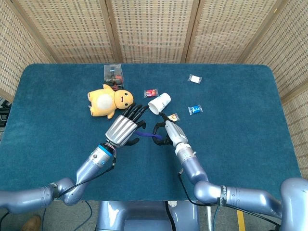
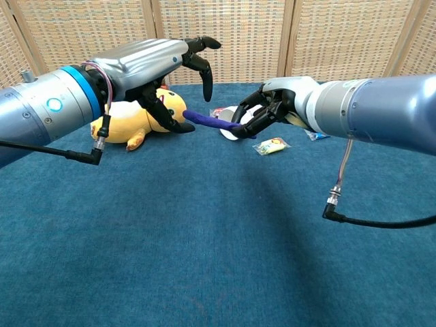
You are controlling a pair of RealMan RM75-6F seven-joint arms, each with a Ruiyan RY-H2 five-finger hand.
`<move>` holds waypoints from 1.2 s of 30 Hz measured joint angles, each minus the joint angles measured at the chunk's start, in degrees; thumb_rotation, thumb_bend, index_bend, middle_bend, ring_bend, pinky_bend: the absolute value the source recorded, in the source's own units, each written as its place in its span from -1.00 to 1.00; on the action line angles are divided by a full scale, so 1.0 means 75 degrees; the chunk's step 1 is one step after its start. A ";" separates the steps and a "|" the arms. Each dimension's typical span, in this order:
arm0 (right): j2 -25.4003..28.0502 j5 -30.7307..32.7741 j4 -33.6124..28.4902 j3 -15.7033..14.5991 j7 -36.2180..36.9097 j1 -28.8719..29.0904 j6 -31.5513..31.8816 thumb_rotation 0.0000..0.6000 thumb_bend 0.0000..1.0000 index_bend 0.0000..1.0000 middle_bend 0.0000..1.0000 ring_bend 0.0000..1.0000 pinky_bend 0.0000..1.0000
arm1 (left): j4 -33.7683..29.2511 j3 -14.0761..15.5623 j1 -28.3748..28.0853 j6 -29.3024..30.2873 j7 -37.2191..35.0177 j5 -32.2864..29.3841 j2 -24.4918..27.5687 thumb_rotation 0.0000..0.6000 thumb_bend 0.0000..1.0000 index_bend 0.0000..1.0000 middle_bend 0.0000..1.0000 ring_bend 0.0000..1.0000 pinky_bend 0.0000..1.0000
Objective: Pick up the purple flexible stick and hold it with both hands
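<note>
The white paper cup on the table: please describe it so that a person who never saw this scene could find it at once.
On the blue table, look near the middle, just beyond the right hand that holds the purple stick. The white paper cup lies there on its side. It is far bigger than the small wrapped sweets around it, and plain white, unlike the yellow plush toy.

The setting is a robot test station. A blue-carpeted table (image 1: 240, 144) is enclosed by woven wicker screens (image 1: 149, 29). Cables (image 2: 354, 218) hang from the arms.

The purple stick (image 2: 210, 122) was thin and slightly bent. It hung lifted above the table, roughly level, one end pinched in the right hand (image 2: 262, 112).
</note>
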 measured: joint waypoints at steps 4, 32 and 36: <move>0.0024 -0.0033 0.0012 -0.0069 0.0059 0.0023 0.0016 1.00 0.18 0.34 -0.85 -1.00 -1.00 | -0.0025 0.0042 -0.0057 0.0012 0.0156 -0.0244 -0.0063 1.00 -0.45 -0.07 -1.00 -1.00 -1.00; 0.0046 -0.0162 0.0059 -0.0297 0.0428 0.0070 -0.0035 1.00 0.18 0.35 -0.85 -1.00 -1.00 | 0.0049 0.0090 -0.0374 0.0159 0.0691 -0.1054 -0.0367 1.00 -0.26 0.08 -1.00 -1.00 -1.00; 0.0064 -0.0173 0.0029 -0.0322 0.0449 0.0077 -0.0029 1.00 0.18 0.35 -0.85 -1.00 -1.00 | 0.0054 0.0112 -0.0405 0.0171 0.0779 -0.1159 -0.0373 1.00 -0.27 0.08 -1.00 -1.00 -1.00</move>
